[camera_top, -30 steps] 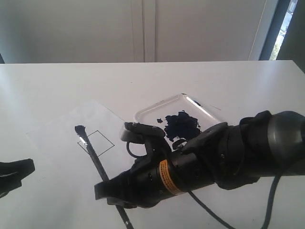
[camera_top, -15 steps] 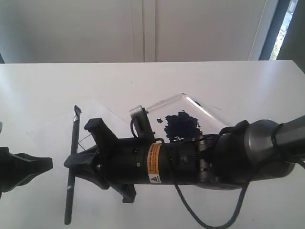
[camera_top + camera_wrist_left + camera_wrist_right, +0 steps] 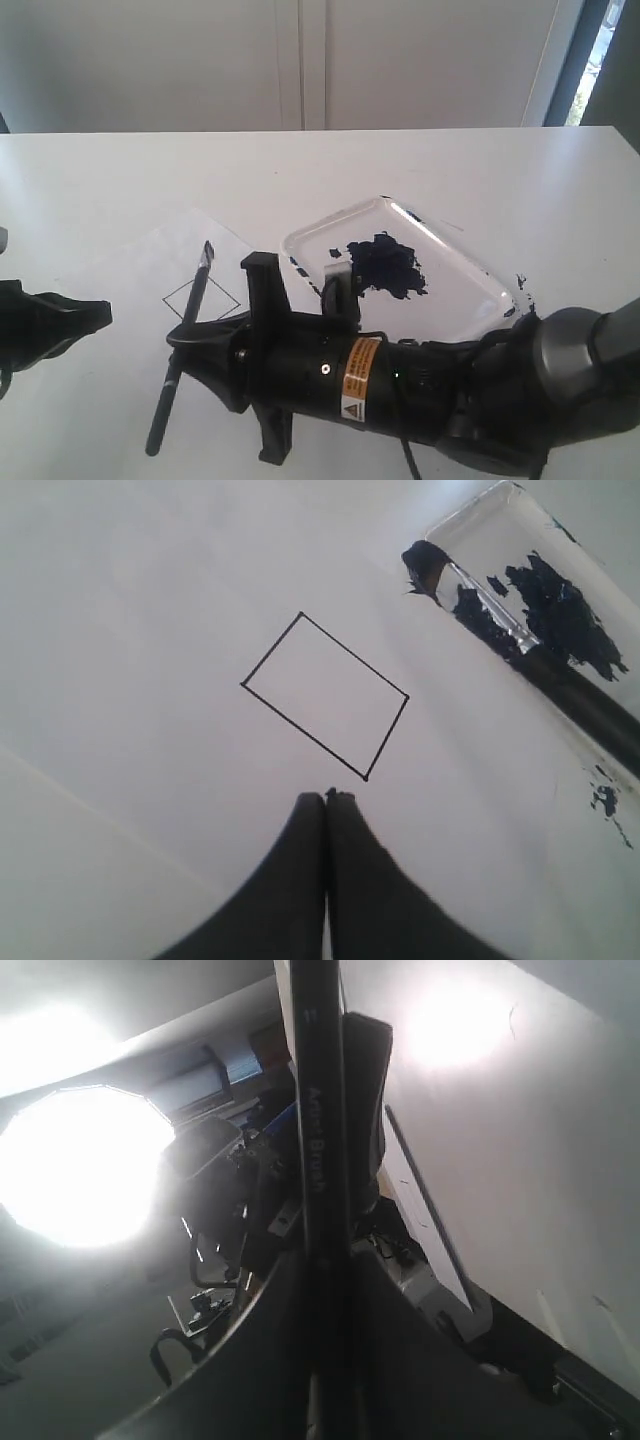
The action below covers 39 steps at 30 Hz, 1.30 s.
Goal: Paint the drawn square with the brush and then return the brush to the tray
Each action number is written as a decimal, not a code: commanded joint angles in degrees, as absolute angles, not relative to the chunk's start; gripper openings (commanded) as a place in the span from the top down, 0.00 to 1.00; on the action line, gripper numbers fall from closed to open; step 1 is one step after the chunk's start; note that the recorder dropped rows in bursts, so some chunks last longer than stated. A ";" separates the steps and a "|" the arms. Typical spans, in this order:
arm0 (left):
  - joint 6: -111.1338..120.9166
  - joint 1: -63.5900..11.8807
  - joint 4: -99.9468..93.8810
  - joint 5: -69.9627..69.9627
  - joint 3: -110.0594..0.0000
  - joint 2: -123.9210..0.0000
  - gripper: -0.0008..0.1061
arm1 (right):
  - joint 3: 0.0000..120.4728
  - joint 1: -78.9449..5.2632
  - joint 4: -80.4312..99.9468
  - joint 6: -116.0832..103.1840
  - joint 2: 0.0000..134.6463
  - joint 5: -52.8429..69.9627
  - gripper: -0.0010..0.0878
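The drawn square [image 3: 201, 300] is a thin black outline on the white paper sheet [image 3: 140, 270]; it looks blank inside [image 3: 325, 695]. The black-handled brush [image 3: 185, 340] slants above the paper with its dark tip [image 3: 207, 252] just beyond the square's far corner. My right gripper [image 3: 190, 348] is shut on the brush handle [image 3: 318, 1140] at mid-length. The glossy tray [image 3: 470, 265] with a dark blue blot [image 3: 385, 265] lies to the right. The left gripper [image 3: 326, 798] is shut and empty, hovering near one corner of the square, at the exterior view's left edge [image 3: 95, 315].
The right arm's black body [image 3: 400, 385] spans the near table in front of the tray. Blue paint flecks [image 3: 520, 282] mark the table by the tray's right corner. A white wall stands behind the table's far edge [image 3: 320, 130].
The right gripper has turned and raised the brush. The brush now tilts with its tip beyond the square's far corner. The left gripper has barely moved.
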State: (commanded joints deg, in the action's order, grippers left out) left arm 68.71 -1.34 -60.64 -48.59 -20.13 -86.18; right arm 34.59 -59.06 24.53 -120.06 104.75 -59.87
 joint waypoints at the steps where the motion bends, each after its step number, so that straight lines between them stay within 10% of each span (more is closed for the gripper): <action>1: 68.30 -1.34 -60.31 -49.08 -20.13 -87.32 0.99 | 34.59 -59.97 23.80 -120.06 104.75 -59.09 0.99; 39: 81.90 -1.34 -71.21 -41.35 -28.86 -99.58 0.99 | 34.59 -66.27 15.08 -120.16 107.66 -55.22 0.99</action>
State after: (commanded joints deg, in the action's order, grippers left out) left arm 81.90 -1.34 -71.21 -41.35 -28.86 -99.58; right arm 34.59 -66.27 15.08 -120.16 107.66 -55.22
